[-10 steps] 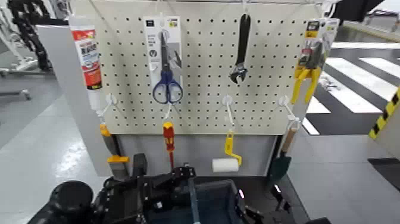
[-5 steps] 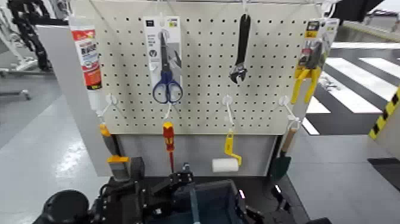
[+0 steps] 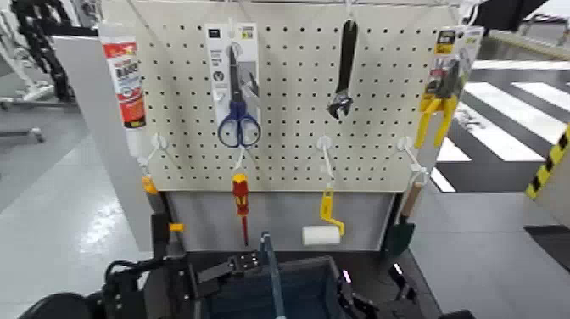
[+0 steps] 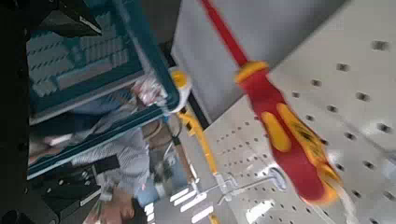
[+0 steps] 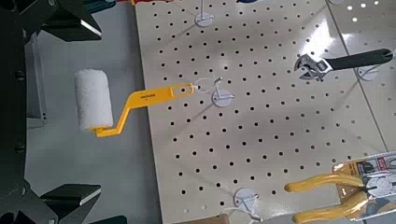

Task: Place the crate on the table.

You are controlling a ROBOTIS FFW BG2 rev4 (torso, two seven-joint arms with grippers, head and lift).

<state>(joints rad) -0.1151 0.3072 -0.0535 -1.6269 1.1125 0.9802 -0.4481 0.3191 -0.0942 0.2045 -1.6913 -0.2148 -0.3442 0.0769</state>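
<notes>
The dark blue-grey crate (image 3: 307,293) sits low in the head view, below the pegboard, with its thin blue centre handle (image 3: 270,261) standing upright. My left gripper (image 3: 227,270) is at the crate's left rim but is not holding it. The teal rim and ribbed wall of the crate also show in the left wrist view (image 4: 86,58). My right gripper (image 3: 360,304) is at the crate's right side, mostly cut off by the frame edge. A strip of the black table (image 3: 379,265) shows behind and to the right of the crate.
The cream pegboard (image 3: 288,102) stands right behind the crate, with scissors (image 3: 237,119), a wrench (image 3: 343,72), yellow pliers (image 3: 437,102), a red screwdriver (image 3: 241,199) and a paint roller (image 3: 321,233) hanging on it. Glossy grey floor lies on both sides.
My left arm has drawn back to the left and lower in the head view. The crate's blue handle now stands higher and slightly further left against the pegboard's base.
</notes>
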